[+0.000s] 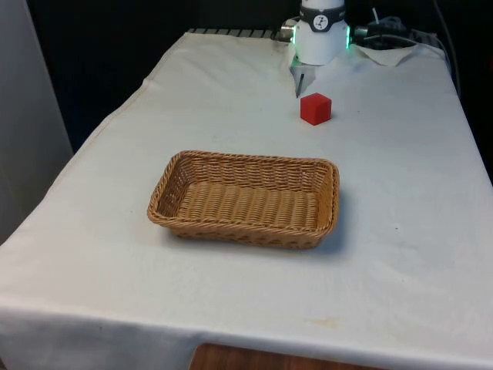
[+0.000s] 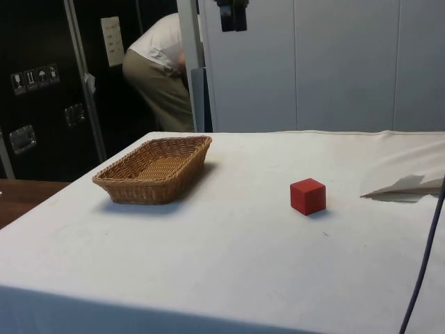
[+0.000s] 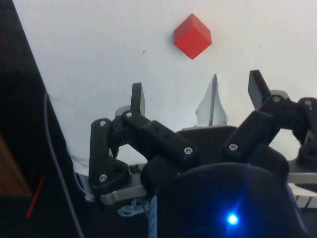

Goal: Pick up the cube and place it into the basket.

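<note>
A red cube (image 1: 316, 109) rests on the white cloth at the far end of the table, a short way beyond the basket (image 1: 246, 159). The wicker basket is oblong, holds nothing and sits mid-table; in the side view the basket (image 2: 149, 191) lies well to the left of the cube (image 2: 308, 196). My gripper (image 3: 198, 94) hangs high over the table, open, with nothing between its fingers. In the wrist view the cube (image 3: 192, 35) lies on the cloth well below and ahead of the fingertips. The side view catches the gripper (image 2: 233, 15) at its upper edge.
A raised fold of white cloth (image 1: 299, 77) stands up just behind the cube, near the robot's base. A person (image 2: 163, 69) bends over behind the table beside the dark cabinets. A dark cable (image 2: 424, 257) hangs at the side view's right edge.
</note>
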`<control>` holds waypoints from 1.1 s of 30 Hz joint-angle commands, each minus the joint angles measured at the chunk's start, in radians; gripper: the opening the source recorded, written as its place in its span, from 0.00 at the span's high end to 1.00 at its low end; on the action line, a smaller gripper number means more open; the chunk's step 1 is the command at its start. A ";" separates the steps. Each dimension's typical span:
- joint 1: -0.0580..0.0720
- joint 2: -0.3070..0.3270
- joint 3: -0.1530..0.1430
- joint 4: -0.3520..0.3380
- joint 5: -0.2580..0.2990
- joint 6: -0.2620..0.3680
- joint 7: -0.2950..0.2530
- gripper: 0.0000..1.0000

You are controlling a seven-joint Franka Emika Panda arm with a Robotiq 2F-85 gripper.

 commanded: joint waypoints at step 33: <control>0.002 -0.088 0.008 -0.130 -0.001 0.044 -0.156 0.00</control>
